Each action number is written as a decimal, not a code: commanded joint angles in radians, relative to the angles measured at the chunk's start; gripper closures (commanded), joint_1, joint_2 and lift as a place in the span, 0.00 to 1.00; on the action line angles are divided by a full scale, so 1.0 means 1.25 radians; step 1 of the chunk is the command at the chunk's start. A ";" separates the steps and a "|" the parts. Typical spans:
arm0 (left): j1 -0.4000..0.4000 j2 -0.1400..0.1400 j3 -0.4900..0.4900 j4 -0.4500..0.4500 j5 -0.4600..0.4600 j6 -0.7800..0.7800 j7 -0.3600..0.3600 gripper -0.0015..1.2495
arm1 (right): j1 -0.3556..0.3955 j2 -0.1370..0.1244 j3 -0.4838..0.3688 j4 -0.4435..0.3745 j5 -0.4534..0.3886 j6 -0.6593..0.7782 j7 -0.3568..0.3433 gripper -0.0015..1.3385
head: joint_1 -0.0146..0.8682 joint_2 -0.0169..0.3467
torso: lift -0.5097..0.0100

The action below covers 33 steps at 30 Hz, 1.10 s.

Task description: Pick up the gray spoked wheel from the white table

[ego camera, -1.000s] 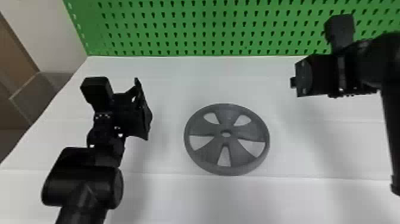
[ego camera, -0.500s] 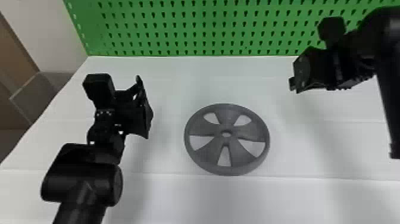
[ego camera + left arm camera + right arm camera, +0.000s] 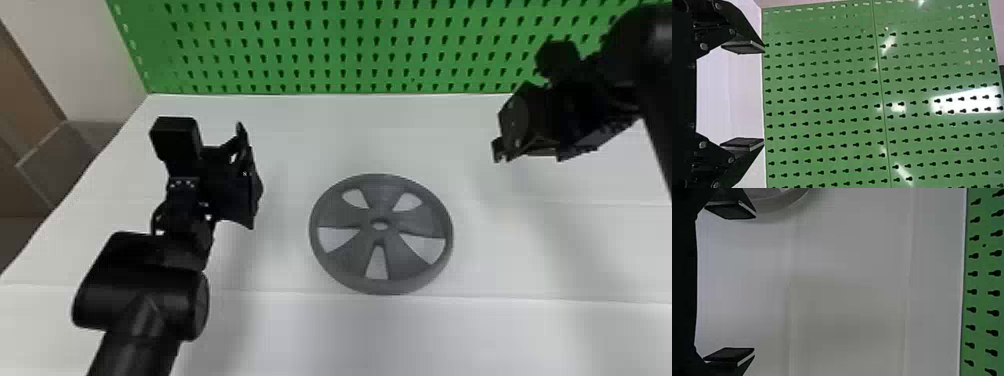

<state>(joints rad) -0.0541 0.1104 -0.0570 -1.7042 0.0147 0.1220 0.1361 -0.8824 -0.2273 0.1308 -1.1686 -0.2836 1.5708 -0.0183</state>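
Note:
The gray spoked wheel (image 3: 343,218) lies flat on the white table (image 3: 430,330). To its left, above the table, is my left gripper (image 3: 250,175); the left wrist view shows that gripper (image 3: 764,96) open, with nothing between its fingers. My right gripper (image 3: 500,147) hangs above the table, to the right of the wheel and farther back. In the right wrist view that gripper (image 3: 755,284) is open over bare table, and part of the wheel's rim (image 3: 785,199) shows by one finger.
A green pegboard (image 3: 320,50) stands upright along the table's back edge. Beyond the table's left side are a pale wall (image 3: 75,55) and a grey-brown surface (image 3: 60,160).
The right gripper has tilted, its fingers turning downward, and its forearm has shifted. My left arm has moved only slightly. The wheel has stayed in place.

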 commanded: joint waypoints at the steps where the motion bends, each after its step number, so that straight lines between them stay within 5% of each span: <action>1: -0.002 0.004 -0.005 0.001 -0.004 0.003 0.000 0.34 | -0.027 -0.026 0.043 0.092 -0.063 0.001 0.000 0.06 | 0.90 0.32 | 0.81; 9: -0.011 0.011 -0.018 0.005 -0.007 0.007 0.000 0.34 | -0.084 -0.067 0.194 0.210 -0.204 0.001 0.000 0.06 | 0.90 0.32 | 0.81; 22: -0.019 0.017 -0.033 0.013 -0.004 0.008 0.000 0.34 | -0.144 -0.083 0.364 0.293 -0.300 -0.029 0.001 0.06 | 0.90 0.32 | 0.81; 33: -0.021 0.021 -0.037 0.013 0.001 0.009 0.000 0.34 | -0.143 -0.083 0.369 0.293 -0.290 -0.034 0.001 0.06 | 0.90 0.32 | 0.81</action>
<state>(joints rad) -0.0792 0.1359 -0.1022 -1.6874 0.0158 0.1333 0.1365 -1.0621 -0.3313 0.5803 -0.8034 -0.6535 1.5284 -0.0168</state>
